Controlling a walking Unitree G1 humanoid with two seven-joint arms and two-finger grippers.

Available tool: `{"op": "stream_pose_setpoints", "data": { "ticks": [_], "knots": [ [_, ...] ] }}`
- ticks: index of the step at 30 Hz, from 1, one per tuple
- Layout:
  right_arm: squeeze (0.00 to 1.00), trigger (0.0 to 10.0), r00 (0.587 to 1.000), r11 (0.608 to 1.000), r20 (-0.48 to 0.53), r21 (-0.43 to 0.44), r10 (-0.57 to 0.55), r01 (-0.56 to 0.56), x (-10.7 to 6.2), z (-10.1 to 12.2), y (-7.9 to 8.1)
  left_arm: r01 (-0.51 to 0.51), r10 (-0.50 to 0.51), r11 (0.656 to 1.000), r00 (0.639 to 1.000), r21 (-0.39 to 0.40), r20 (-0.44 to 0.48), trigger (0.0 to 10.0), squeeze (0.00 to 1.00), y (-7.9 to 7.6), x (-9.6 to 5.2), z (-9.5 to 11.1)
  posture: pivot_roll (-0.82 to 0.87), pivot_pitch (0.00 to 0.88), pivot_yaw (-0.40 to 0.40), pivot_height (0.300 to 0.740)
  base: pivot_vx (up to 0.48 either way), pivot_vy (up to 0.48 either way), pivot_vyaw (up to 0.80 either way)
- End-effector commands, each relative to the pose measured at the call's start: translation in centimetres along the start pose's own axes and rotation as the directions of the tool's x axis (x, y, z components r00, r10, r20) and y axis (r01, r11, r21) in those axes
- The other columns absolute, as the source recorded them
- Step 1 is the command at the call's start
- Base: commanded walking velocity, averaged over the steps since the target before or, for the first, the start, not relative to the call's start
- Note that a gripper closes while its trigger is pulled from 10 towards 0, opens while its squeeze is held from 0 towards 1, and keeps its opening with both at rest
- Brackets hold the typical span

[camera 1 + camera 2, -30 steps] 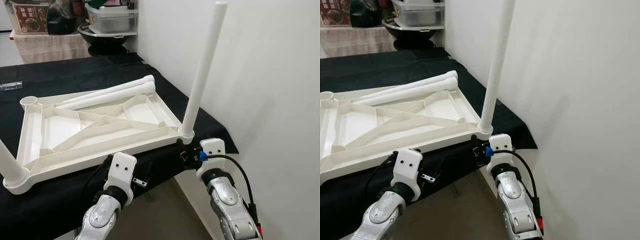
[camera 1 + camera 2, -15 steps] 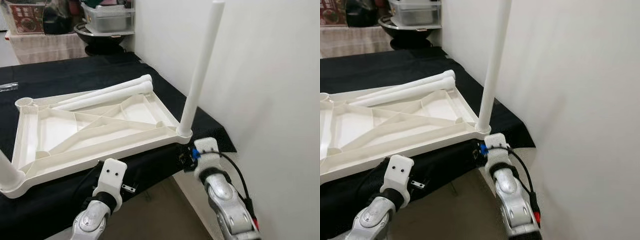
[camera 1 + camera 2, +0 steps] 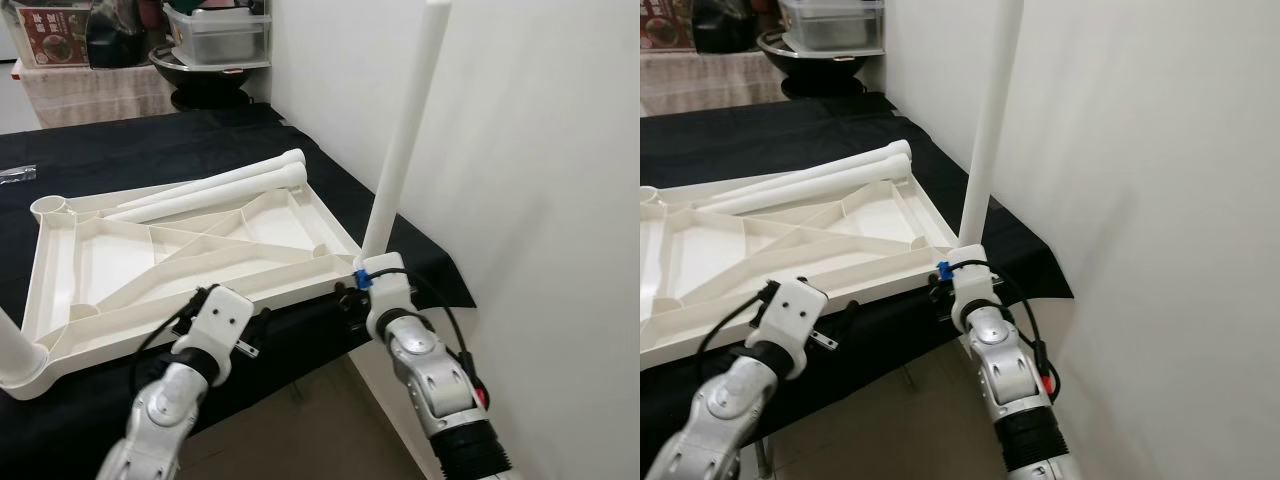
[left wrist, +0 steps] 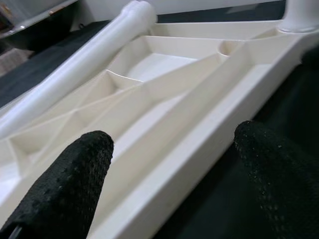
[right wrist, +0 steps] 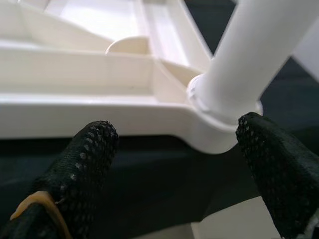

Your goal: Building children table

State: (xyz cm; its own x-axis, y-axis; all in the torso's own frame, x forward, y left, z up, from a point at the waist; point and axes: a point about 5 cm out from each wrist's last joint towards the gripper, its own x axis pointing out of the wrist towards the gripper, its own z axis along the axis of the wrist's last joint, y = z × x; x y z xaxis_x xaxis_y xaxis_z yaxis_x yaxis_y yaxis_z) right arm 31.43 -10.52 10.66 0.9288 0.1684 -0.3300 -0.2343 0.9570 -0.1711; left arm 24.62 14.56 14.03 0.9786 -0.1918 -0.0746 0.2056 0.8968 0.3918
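Left eye view shows a white upside-down children table lying on a black cloth over the tabletop. One upright leg stands in the corner by the white wall; another leg is cut off. Two loose legs lie inside. Writing on the far red box is too blurry to read. The left gripper and right gripper both have jaws wide open, holding nothing, just beside the table's near edge.
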Motion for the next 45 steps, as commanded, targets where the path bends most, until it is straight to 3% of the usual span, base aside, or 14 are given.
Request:
{"op": "stream_pose_setpoints", "data": {
  "ticks": [1,4,8,16,21,24,26,31,35,36,37,40,45],
  "knots": [
    [0.00,10.0,1.000,1.000,-0.010,-0.003,0.014,-0.014,0.0,0.4,-0.1,0.016,-0.015,1.000,0.999,0.017,-0.047,10.0,0.00,-0.1,-0.1,-1.0,0.04,0.000,-0.088,0.740,0.000,0.000,0.00],
    [0.00,10.0,0.999,0.999,-0.026,0.020,0.038,-0.037,0.1,0.5,0.0,0.017,-0.014,0.999,0.996,0.035,-0.088,10.0,0.00,0.0,-0.2,-1.7,0.04,0.000,-0.089,0.740,0.000,0.000,0.00],
    [0.00,10.0,0.989,0.986,-0.021,0.086,0.145,-0.143,-0.1,1.4,0.5,0.024,-0.023,1.000,0.999,0.008,-0.038,10.0,0.00,0.1,-0.1,-0.7,0.04,0.000,-0.091,0.740,0.000,0.000,0.00],
    [0.00,10.0,0.992,0.992,-0.027,0.030,0.122,-0.121,-0.3,0.6,-0.3,0.020,-0.020,1.000,0.998,0.000,-0.055,10.0,0.00,-0.7,-0.4,-0.9,0.03,0.000,-0.091,0.740,0.000,0.000,0.00],
    [0.00,10.0,0.995,0.994,-0.017,0.025,0.103,-0.103,-0.1,1.5,-0.1,-0.009,0.012,0.999,0.997,0.050,-0.078,10.0,0.00,0.9,0.4,-1.2,0.04,0.011,-0.090,0.740,0.000,0.000,0.00],
    [0.00,10.0,0.996,0.996,-0.031,0.011,0.086,-0.086,0.4,2.1,0.0,0.015,-0.009,0.995,0.998,0.096,-0.057,10.0,0.00,2.3,1.8,-0.6,0.04,0.024,-0.096,0.740,0.000,0.000,0.00],
    [0.00,10.0,0.996,0.996,-0.031,0.011,0.086,-0.086,0.4,2.1,0.0,0.015,-0.009,0.995,0.998,0.096,-0.057,10.0,0.00,2.3,1.8,-0.6,0.04,0.024,-0.096,0.740,0.000,0.000,0.00],
    [0.00,10.0,0.997,0.998,-0.037,-0.003,0.063,-0.063,0.8,3.2,-0.5,0.087,-0.078,0.989,0.994,0.123,-0.074,10.0,0.00,4.1,4.0,-0.5,0.04,0.063,-0.090,0.740,0.000,0.000,0.00],
    [0.00,10.0,0.997,0.997,-0.045,-0.021,0.067,-0.068,0.7,3.4,-0.6,0.107,-0.094,0.985,0.991,0.134,-0.093,10.0,0.00,4.5,4.7,-0.6,0.04,0.073,-0.088,0.740,0.000,0.000,0.00],
    [0.00,10.0,0.994,0.995,-0.068,-0.048,0.084,-0.088,0.5,3.4,-0.5,0.121,-0.098,0.974,0.987,0.192,-0.124,10.0,0.00,5.3,5.9,-1.0,0.04,0.102,-0.081,0.740,0.000,0.000,0.00],
    [0.00,10.0,0.994,0.994,-0.072,-0.053,0.088,-0.092,0.4,3.4,-0.5,0.122,-0.095,0.969,0.987,0.217,-0.129,10.0,0.00,5.6,6.2,-1.0,0.04,0.104,-0.081,0.740,0.000,0.000,0.00],
    [0.00,10.0,0.992,0.993,-0.085,-0.067,0.092,-0.098,0.2,3.4,-0.7,0.108,-0.077,0.967,0.987,0.232,-0.142,10.0,0.00,6.5,6.7,-1.1,0.04,0.115,-0.080,0.740,0.000,0.000,0.00],
    [0.00,10.0,0.989,0.991,-0.116,-0.083,0.094,-0.104,0.0,3.6,-1.1,0.106,-0.052,0.933,0.985,0.343,-0.163,10.0,0.00,8.6,7.2,-1.0,0.04,0.131,-0.077,0.740,0.000,0.000,0.00]
  ]
}}
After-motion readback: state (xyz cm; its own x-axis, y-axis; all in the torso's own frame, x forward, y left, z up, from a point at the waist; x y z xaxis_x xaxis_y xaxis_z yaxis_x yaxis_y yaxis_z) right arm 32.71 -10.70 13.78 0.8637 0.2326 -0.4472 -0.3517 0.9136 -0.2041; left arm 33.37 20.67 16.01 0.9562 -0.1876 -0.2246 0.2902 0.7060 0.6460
